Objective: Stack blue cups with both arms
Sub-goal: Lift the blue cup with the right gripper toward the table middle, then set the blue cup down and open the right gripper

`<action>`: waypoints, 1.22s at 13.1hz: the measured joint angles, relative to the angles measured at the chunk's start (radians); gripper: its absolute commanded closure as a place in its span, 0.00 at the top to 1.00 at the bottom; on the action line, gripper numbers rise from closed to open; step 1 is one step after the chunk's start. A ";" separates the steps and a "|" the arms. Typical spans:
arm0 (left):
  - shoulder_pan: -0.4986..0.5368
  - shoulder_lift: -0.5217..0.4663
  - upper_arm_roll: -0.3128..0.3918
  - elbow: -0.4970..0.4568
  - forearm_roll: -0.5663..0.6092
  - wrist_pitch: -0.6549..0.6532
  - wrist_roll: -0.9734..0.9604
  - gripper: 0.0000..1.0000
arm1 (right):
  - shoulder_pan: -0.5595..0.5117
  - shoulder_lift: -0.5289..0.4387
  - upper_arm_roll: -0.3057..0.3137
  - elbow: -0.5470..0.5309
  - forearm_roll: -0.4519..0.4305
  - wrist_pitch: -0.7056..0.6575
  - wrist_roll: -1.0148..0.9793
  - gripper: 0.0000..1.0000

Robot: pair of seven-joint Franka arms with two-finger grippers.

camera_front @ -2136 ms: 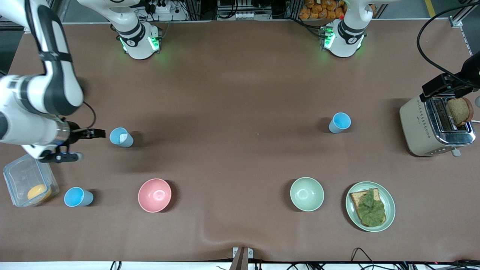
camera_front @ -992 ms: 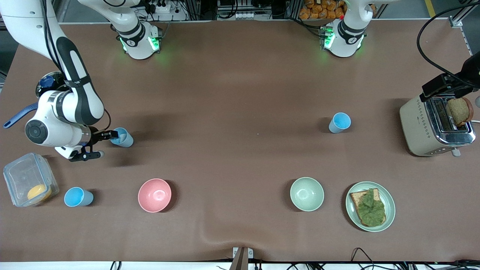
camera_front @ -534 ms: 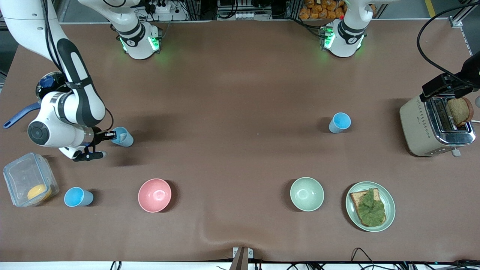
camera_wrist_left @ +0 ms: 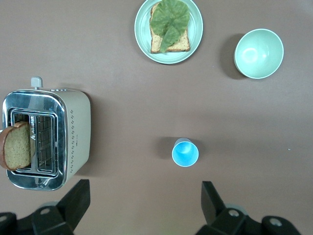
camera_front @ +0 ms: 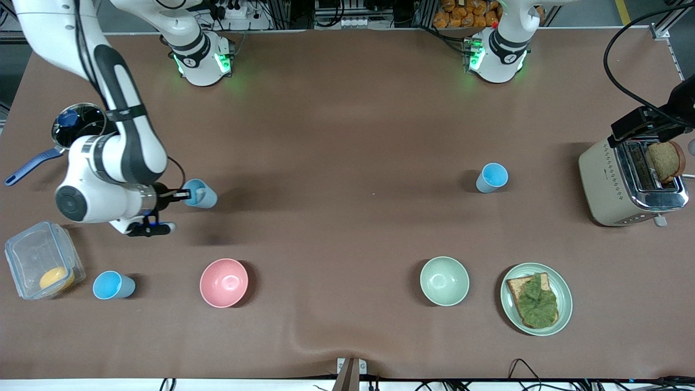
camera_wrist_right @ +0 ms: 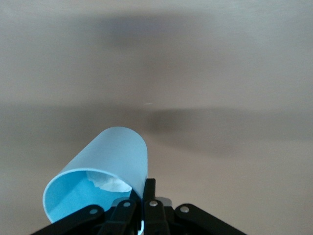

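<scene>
Blue cup with the white patch [camera_front: 202, 195] is tilted, its rim pinched by the right gripper [camera_front: 187, 194] for carrying to another cup [camera_front: 492, 177], above which the left gripper [camera_wrist_left: 142, 205] waits, spread apart.

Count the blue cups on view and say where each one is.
3. One is held in the right hand, lifted and tilted. One stands beside the clear box. One stands near the toaster.

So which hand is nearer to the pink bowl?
Right. The right hand, shut on a blue cup, is up over the table close to the pink bowl. The left hand hangs open above another cup, near the toaster.
</scene>
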 measured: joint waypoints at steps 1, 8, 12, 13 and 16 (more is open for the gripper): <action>0.000 0.000 0.000 0.000 0.000 0.000 0.000 1.00 | 0.058 0.000 0.002 0.016 0.030 -0.004 0.086 0.00; 0.001 0.000 0.000 0.000 0.000 0.000 0.000 1.00 | 0.482 0.066 0.007 0.148 0.162 0.119 0.660 0.00; 0.017 0.001 0.001 0.000 -0.023 0.000 0.000 1.00 | 0.583 0.194 0.006 0.220 0.169 0.219 0.770 0.00; 0.024 0.001 0.001 0.000 -0.024 0.000 0.000 1.00 | 0.593 0.217 0.005 0.231 0.169 0.245 0.780 0.00; 0.027 0.004 0.000 0.000 -0.024 -0.002 0.000 1.00 | 0.607 0.253 0.005 0.242 0.169 0.282 0.782 0.48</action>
